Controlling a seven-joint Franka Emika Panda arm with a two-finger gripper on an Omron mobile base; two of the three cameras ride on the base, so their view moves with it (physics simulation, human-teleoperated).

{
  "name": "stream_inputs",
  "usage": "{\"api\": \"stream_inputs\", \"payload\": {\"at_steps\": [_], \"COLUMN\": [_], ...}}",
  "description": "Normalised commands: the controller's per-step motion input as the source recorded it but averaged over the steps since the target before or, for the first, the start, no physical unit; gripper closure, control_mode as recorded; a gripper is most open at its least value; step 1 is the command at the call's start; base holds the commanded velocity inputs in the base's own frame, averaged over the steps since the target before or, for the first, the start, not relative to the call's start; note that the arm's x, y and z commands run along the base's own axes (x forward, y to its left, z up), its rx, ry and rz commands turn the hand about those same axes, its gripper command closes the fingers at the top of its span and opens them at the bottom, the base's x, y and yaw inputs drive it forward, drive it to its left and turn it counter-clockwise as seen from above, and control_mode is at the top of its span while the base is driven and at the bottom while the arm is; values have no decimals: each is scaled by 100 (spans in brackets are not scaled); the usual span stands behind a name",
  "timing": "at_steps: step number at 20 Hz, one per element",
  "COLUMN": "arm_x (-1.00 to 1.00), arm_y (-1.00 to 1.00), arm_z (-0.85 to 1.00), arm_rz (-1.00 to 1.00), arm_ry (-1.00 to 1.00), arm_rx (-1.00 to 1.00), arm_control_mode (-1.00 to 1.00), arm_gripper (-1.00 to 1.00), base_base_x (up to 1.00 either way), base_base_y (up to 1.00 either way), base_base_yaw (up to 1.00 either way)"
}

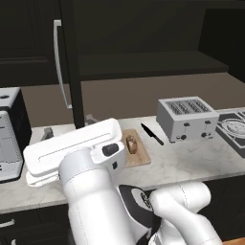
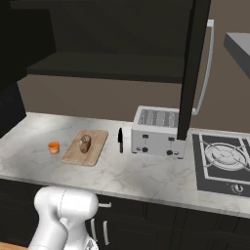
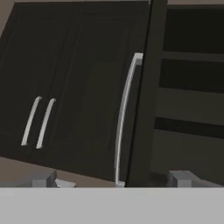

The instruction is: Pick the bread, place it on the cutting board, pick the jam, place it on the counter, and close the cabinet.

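Dark cabinet (image 3: pixel 144 87) door edge-on, between spread fingers (image 3: pixel 43 180)

The white arm rises from the lower right of the left base view, its thick lower links folded close to the base and a dark joint showing between them. From there the forearm reaches up and leftward, ending in the broad flat hand that lies roughly level, pointing away from the camera. The claw (image 1: pixel 67 125) stands with its jaws spread wide apart and nothing between them; its two grey fingertips (image 1: pixel 47 133) poke out beyond the far edge of the hand. In the right base view the rounded white shoulder sits at the lower left.
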Motion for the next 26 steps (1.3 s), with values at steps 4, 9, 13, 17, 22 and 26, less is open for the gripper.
{"api": "stream_inputs", "payload": {"at_steps": [4, 9, 13, 17, 22, 26], "arm_x": [0, 0, 0, 0, 4, 10], "arm_y": [0, 0, 0, 0, 1, 7], "arm_z": [5, 5, 2, 0, 4, 3], "arm_rz": [-10, -12, -12, -12, -11, -7], "arm_ry": [-5, -5, -5, -4, -4, -4], "arm_rx": [5, 5, 3, 1, 1, 0], "arm_control_mode": [-100, -100, -100, -100, -100, -100], "arm_gripper": [-100, -100, -100, -100, -100, -100], "base_base_x": [0, 0, 0, 0, 0, 0], "base_base_y": [0, 0, 0, 0, 0, 0], "base_base_yaw": [0, 0, 0, 0, 0, 0]}}
